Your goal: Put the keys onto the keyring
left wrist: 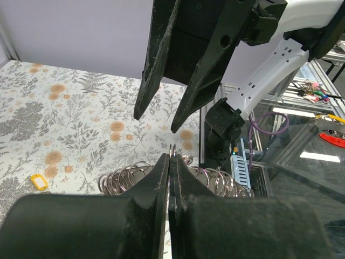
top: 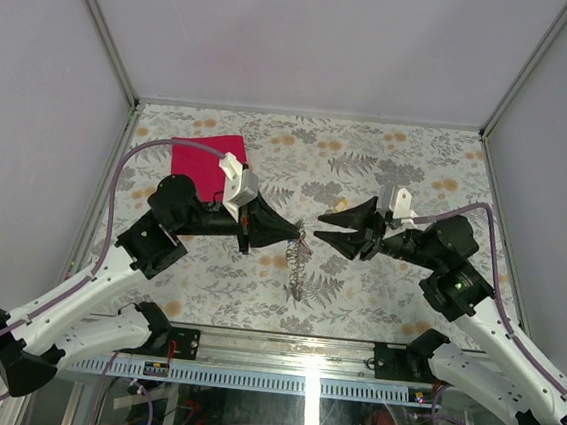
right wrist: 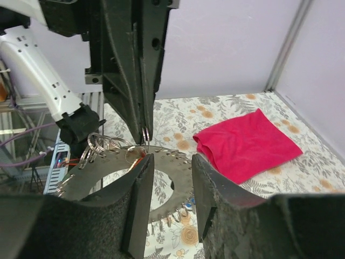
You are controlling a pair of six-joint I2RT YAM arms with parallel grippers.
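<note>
seen from above: left gripper closed, pinching the top of the keyring, whose length hangs toward 6 o'clock well above the table. right gripper, jaws apart and empty, faces it from 3 o'clock, just beside.

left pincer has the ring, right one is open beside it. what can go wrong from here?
1. The left pincer pinches the keyring only at its very fingertips. A nudge from the open, empty right pincer may twist it or knock it free.
2. The rest of the keyring hangs from the left tips, so a low move may snag it.
</note>
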